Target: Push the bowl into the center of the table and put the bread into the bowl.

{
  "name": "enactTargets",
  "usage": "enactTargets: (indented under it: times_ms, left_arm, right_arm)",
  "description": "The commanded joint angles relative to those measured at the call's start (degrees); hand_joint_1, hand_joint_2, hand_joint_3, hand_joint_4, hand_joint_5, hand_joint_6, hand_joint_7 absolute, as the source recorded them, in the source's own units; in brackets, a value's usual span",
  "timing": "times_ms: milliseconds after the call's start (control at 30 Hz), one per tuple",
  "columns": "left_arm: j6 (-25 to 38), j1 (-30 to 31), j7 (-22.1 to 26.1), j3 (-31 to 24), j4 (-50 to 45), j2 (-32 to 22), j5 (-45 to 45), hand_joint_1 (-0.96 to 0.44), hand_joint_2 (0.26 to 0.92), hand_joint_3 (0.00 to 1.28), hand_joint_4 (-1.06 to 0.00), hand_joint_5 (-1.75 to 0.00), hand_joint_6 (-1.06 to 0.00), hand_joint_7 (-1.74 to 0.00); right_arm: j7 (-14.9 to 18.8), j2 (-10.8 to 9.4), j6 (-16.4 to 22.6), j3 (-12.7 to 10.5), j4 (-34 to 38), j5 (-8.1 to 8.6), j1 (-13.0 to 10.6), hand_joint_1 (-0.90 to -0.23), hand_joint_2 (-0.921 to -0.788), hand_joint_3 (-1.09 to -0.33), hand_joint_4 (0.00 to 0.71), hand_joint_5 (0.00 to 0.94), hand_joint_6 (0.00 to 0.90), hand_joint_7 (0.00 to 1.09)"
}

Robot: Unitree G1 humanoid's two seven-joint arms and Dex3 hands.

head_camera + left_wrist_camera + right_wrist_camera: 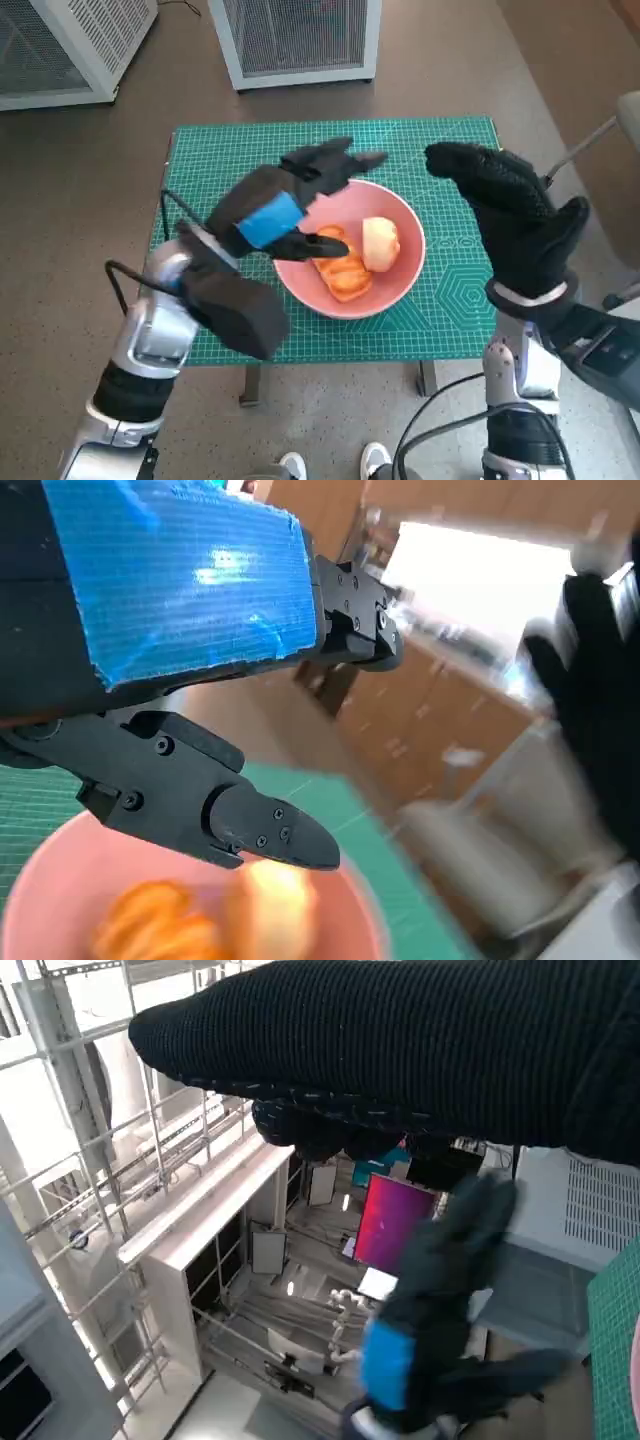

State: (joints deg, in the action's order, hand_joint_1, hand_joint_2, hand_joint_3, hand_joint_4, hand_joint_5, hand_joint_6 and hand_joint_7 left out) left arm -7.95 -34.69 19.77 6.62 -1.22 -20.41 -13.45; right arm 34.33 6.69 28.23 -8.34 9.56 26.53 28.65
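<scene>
Over the table's green mat (pixel 230 160), both my hands hang raised, neither holding anything. My left hand (pixel 285 200) hovers above the far-left rim of the pink bowl (pixel 400 285); its fingers are spread loose, thumb stretched over the bowl, no contact that I can see. My right hand (pixel 510 215), gloved, is lifted to the right of the bowl, fingers apart & curved, palm facing left, touching nothing.

One bowl sits roughly mid-mat. Inside it: two bread pcs, touching, an orange ridged roll (pixel 340 272) and a paler round bun (pixel 381 243) to its right.

Hard to make out: left hand covers part of the bowl's far-left rim. Left wrist view shows the bowl (pixel 60 880) & both breads blurred and cut off at the frame edge, with the thumb (pixel 270 830) just above them. Right wrist view is mostly room, with the glove (pixel 400 1050) across the top; the left hand (pixel 440 1300) shows there blurred, and only a sliver of mat.
</scene>
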Motion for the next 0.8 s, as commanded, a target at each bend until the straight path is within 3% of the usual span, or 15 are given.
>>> enactTargets:
  times_ms: [33,133,233,333,800]
  left_arm:
    - [-4.0,1.4,-0.9,-4.6,-0.6,1.7,7.7,-0.55,0.92,0.11,-0.19,0.0,-0.19,-0.22]
    - [-5.6,1.5,-2.5,-6.4,-1.2,4.3,11.5,-0.56,0.921,0.17,-0.17,0.0,-0.17,-0.22]
    - [-6.8,1.8,-4.4,-7.1,-2.2,6.5,13.4,-0.57,0.921,0.24,-0.16,0.0,-0.06,-0.4]
    - [-8.9,2.1,-5.9,-7.7,-1.5,8.2,14.6,-0.59,0.921,0.29,-0.16,0.0,-0.02,-0.45]
    - [-16.6,3.0,-5.3,-9.7,3.1,10.6,20.2,-0.66,0.921,0.36,-0.18,-0.01,0.0,-0.46]
  right_arm:
    - [-1.6,0.8,-1.2,-0.1,-0.8,-1.43,0.7,-0.405,-0.921,-0.478,0.494,0.0,0.11,0.72]
    - [-2.7,1.0,-1.6,-0.1,-1.3,-1.97,1.3,-0.398,-0.921,-0.479,0.464,0.0,0.111,0.72]
    - [-3.8,1.1,-2.0,-0.1,-1.8,-2.66,1.9,-0.387,-0.921,-0.477,0.446,0.0,0.111,0.72]
    - [-5.0,1.1,-2.4,-0.1,-2.1,-3.4,2.6,-0.382,-0.921,-0.471,0.438,0.0,0.113,0.71]
    - [-8.3,0.8,-1.2,1.1,-2.8,-7.53,4.6,-0.401,-0.921,-0.459,0.383,0.0,0.086,0.68]
